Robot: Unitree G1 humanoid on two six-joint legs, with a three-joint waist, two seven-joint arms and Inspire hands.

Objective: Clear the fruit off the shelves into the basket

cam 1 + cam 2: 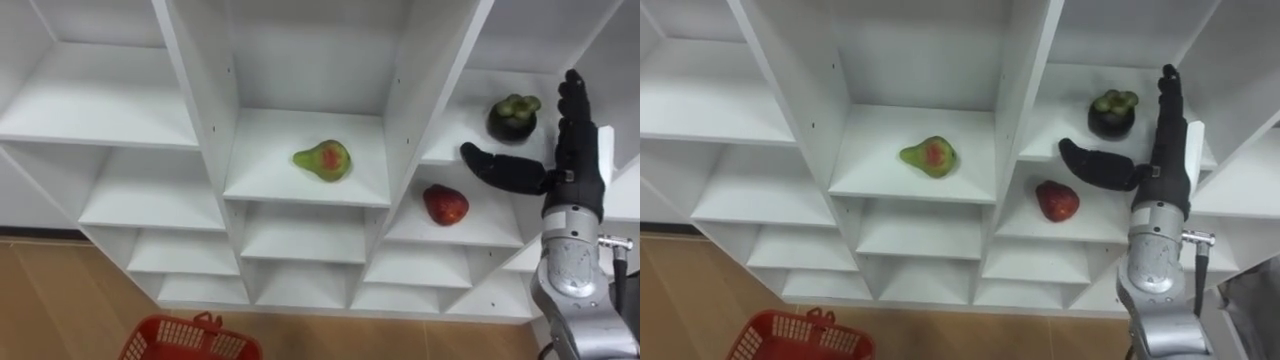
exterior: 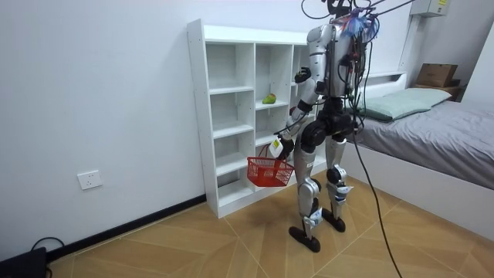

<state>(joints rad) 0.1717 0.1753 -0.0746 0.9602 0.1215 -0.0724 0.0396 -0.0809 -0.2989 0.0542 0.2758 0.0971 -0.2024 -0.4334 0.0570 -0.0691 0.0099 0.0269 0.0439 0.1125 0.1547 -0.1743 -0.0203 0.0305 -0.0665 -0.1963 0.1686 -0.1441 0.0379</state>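
Before the white closet (image 1: pixel 408 110) the robot stands upright. From where I watch, its right robot hand (image 1: pixel 572 165) is raised at the right-hand column of shelves. That robot hand is spread wide and holds nothing. Its long axis runs from 6 to 12 o'clock, with the fingers straight toward 12 and the thumb stuck out toward 9.

The dark mangosteen (image 1: pixel 512 117) sits on the upper shelf there, at about 10 o'clock from the palm. It lies in the crook between fingers and thumb, just beside both, and is not touched as far as I can see. The red fruit (image 1: pixel 445 204) lies one shelf down, at about 8 o'clock from the palm, below the thumb's tip. The pear (image 1: pixel 323 159) is in the middle column, well apart at 9 o'clock, on its side with its narrow end toward 9.

The left robot hand (image 2: pixel 286 144) hangs low, hooked on the handle of the red basket (image 1: pixel 190 340), in which I can make out no fruit.

By my judgement the right one is nearer to all three fruits, and the mangosteen is nearest. A short reach toward 10 o'clock, closing fingers against thumb, should take it. How far the palm stands in front of the shelf edge I cannot tell.
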